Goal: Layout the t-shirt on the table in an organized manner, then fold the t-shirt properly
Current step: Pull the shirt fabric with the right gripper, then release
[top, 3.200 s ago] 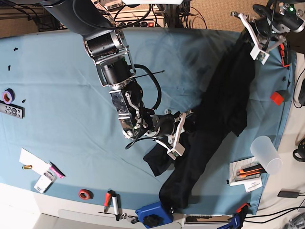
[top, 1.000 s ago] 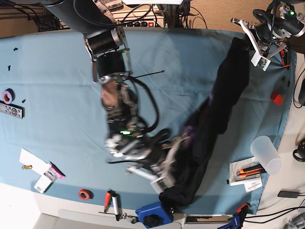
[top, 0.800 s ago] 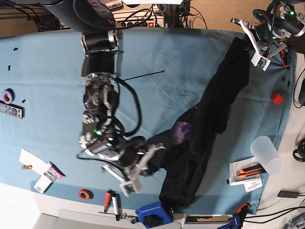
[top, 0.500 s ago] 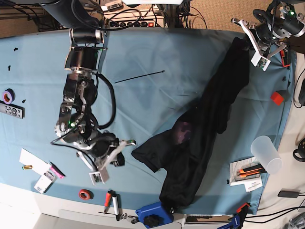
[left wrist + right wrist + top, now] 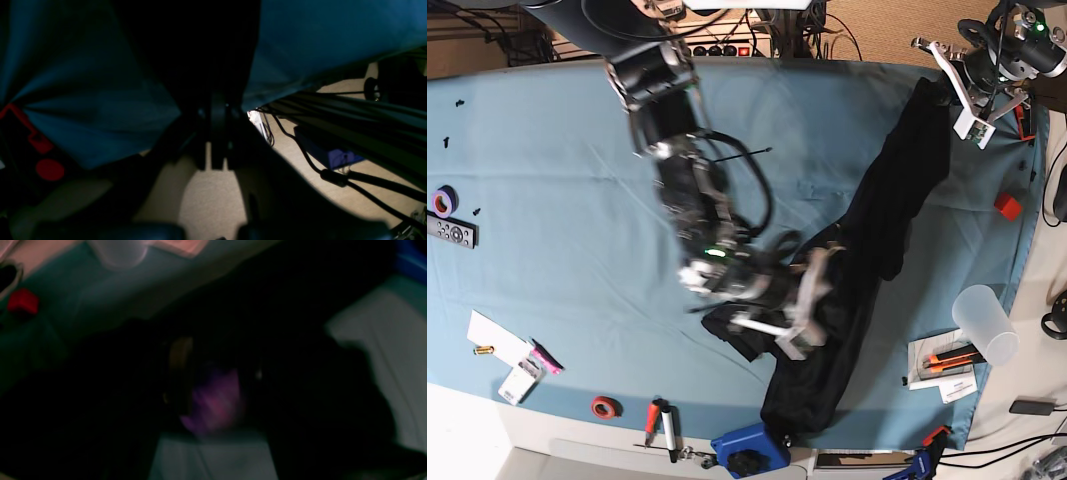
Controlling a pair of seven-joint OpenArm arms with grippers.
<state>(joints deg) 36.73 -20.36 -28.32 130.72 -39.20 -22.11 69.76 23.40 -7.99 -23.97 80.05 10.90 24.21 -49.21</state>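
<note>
Working left to right: the right claw (image 5: 802, 300) hangs over the bunched middle of the t-shirt (image 5: 867, 270), jaws apart as far as I can make out through the blur. It's limp, light black knit, so I'd pinch a hem or sleeve edge. It trails up the wrinkled blue table (image 5: 537, 170) into the left claw (image 5: 957, 90), clamped on its top end.
</note>
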